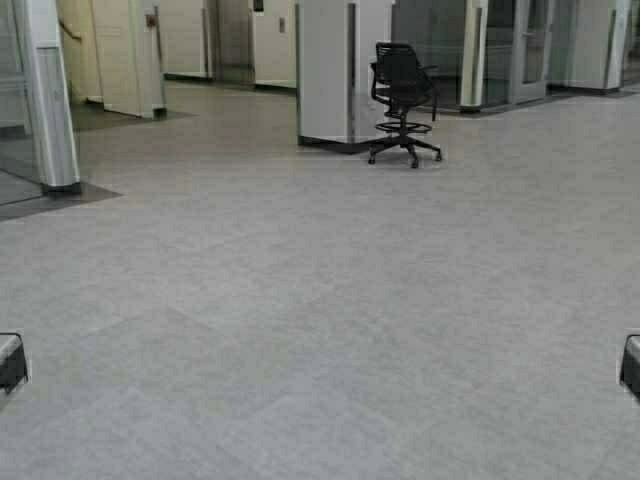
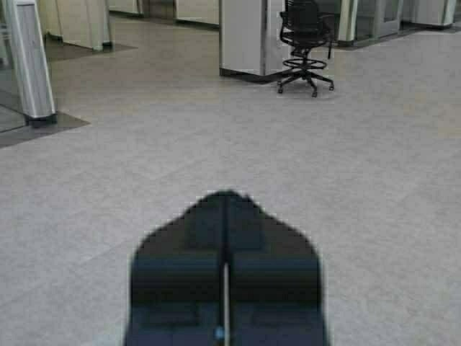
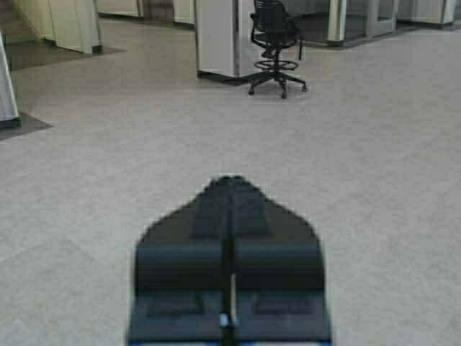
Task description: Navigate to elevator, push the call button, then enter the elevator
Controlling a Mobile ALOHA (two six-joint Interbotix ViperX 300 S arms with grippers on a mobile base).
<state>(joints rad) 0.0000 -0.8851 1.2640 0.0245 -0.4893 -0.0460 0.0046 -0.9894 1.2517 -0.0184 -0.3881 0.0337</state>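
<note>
Far across the lobby, a grey steel door set between white wall panels looks like the elevator [image 1: 228, 40]. A small plate [image 1: 281, 24] hangs on the white wall to its right; the call button is too small to make out from here. My left gripper [image 2: 227, 194] is shut and holds nothing, pointing forward well above the floor. My right gripper [image 3: 232, 179] is shut and empty in the same pose. In the high view only the dark ends of the two arms show, at the lower left edge [image 1: 10, 360] and the lower right edge [image 1: 632, 365].
A black swivel chair [image 1: 403, 100] stands ahead, beside a white pillar [image 1: 325, 70]. A steel post [image 1: 50, 95] with a dark floor mat is at the left. Glass doors in pale frames [image 1: 500, 50] line the back right. Open grey floor [image 1: 320, 300] lies in between.
</note>
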